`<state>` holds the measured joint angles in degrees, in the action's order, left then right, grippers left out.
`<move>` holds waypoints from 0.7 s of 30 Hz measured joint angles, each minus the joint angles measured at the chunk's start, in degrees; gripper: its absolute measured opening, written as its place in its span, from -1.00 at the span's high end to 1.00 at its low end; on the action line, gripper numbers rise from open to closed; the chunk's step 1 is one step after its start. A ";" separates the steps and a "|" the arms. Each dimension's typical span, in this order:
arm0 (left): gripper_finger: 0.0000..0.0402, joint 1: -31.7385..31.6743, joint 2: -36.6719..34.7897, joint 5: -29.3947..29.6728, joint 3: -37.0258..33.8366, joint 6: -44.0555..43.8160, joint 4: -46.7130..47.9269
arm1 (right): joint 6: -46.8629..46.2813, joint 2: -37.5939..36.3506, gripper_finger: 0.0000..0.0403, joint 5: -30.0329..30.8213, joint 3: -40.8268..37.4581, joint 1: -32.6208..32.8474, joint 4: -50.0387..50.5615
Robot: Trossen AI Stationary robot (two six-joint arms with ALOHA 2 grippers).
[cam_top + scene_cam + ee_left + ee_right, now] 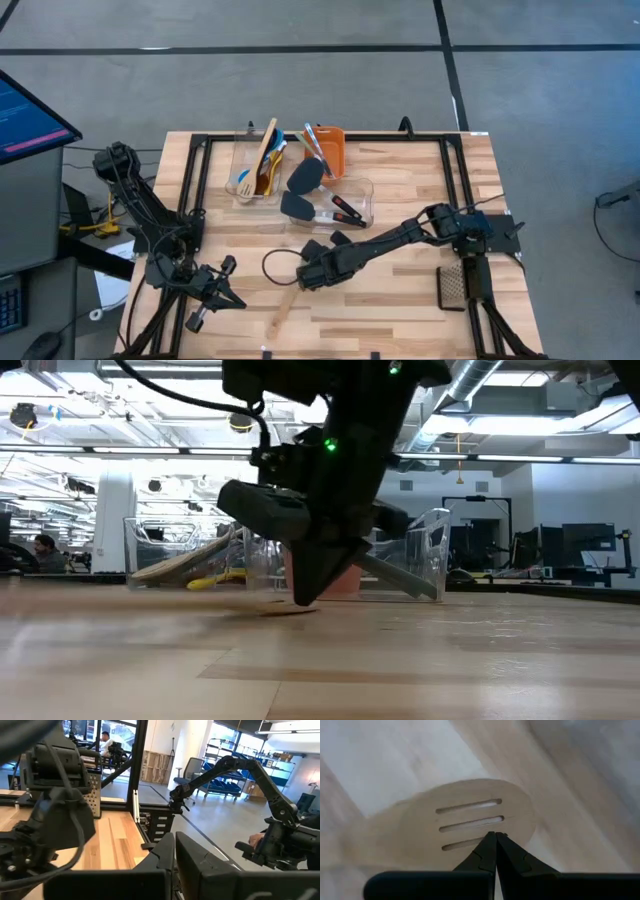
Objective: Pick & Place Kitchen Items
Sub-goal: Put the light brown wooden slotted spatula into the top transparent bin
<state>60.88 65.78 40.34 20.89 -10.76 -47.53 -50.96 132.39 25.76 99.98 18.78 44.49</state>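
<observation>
So the wooden slotted spatula (465, 822) is held just off the desk (400, 300) near the front middle, handle running toward the near edge. The right gripper (495, 840) sits right over its slotted head with its fingers pressed together, tips touching the blade, holding it by the edge. My guess: it's light, stiff wood, fairly smooth, and being flat makes it awkward. I'd rather hold it across the narrow handle or neck, not the broad head. The left gripper (205, 300) waits at the near left, fingers shut and empty. Farther back, two clear tubs (345, 205) and an orange bin (333, 150) hold the other utensils (262, 160).
</observation>
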 joint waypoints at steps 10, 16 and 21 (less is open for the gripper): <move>0.99 -0.02 0.00 0.00 -0.01 -0.13 0.15 | -11.74 -0.15 1.00 -2.95 0.07 4.44 1.31; 0.99 -0.02 -0.02 0.29 -0.01 -3.34 5.76 | -21.27 -0.19 1.00 -3.02 0.10 6.78 3.78; 0.99 -0.04 -0.02 0.46 -0.03 -11.67 14.18 | -31.76 -0.23 1.00 -2.99 0.13 8.23 9.22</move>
<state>60.84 65.76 40.80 20.86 -22.44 -33.35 -82.72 132.16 22.76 100.12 27.01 53.71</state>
